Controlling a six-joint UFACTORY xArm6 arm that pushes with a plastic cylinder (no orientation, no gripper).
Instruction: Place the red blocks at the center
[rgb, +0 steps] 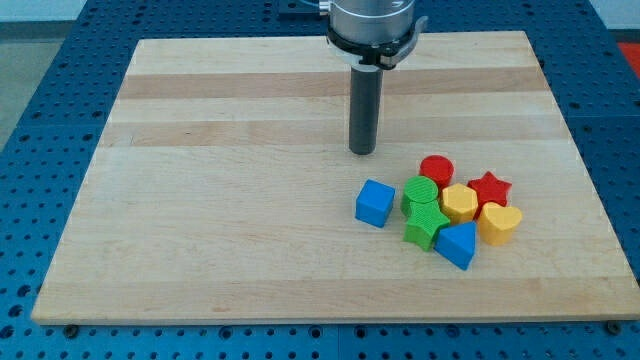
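**Eight blocks clustered at the view's lower right, tip standing above them**

Eight small coloured blocks lie on the pale wooden desk (230, 200), gathered toward the view's lower right. No container shows; every block sits straight on the wood. The red round cylinder block (436, 169) is at the top of the cluster, touching the green round ribbed block (421, 191) below and to its left. The red star-shaped block (489, 188) lies to the right, just beside the yellow hexagonal block (459, 203) and above the yellow heart-shaped block (499, 222). A green star-shaped block (424, 227) sits under the green round one, with a blue wedge-like block (458, 244) at the cluster's bottom. The blue cube block (375, 202) stands slightly apart at the left edge of the group.

The arm carries no end effector that opens or closes, only a straight dark rod holding nothing. My tip (363, 152) rests on bare wood, near the red cylinder, up and to its left, touching no block.
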